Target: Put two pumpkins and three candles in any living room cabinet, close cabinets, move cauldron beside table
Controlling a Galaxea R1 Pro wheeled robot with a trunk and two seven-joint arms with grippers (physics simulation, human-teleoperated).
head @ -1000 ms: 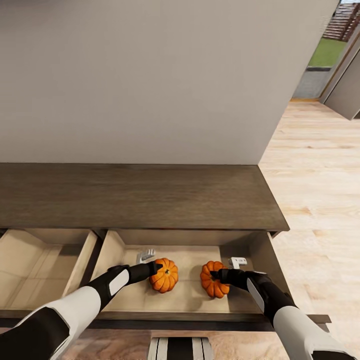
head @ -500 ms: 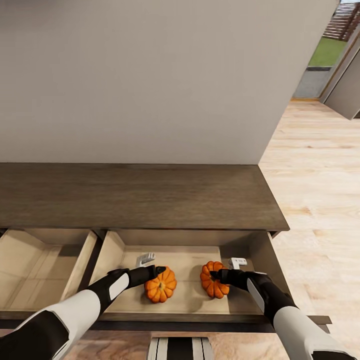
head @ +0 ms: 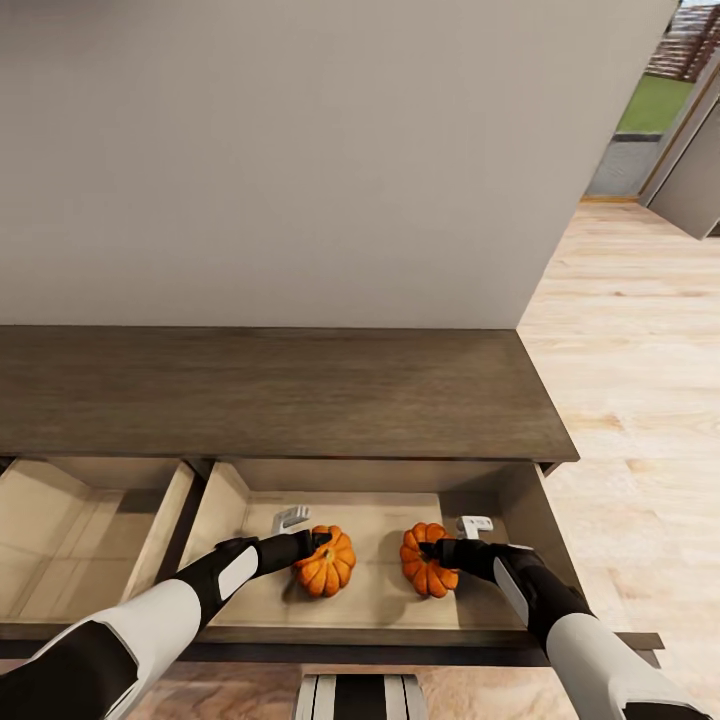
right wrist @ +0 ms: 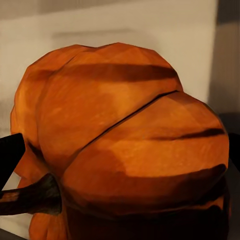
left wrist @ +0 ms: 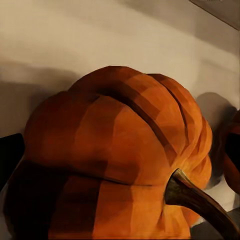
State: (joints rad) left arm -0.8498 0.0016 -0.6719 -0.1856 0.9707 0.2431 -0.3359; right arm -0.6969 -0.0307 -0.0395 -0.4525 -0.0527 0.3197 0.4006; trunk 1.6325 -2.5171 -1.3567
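Two pumpkins sitting in the open drawer (head: 262, 590) of the cabinet (head: 280, 390).
Left fingers (head: 318, 541) are open around the left pumpkin (head: 327, 563) mid-drawer; right fingers (head: 430, 548) are open around the right pumpkin (head: 424, 560) nearer the drawer's right wall.

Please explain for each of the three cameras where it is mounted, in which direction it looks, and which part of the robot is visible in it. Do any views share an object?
Head view: sits on the robot's head, looks forward and down at the long dark brown wooden cabinet and its open drawers; both arms show, left gripper and right gripper.
Left wrist view: sits near the left gripper, faces the left orange ribbed pumpkin closely.
Right wrist view: sits near the right gripper, faces the right orange ribbed pumpkin.
Shared: the head view shows both pumpkins too.
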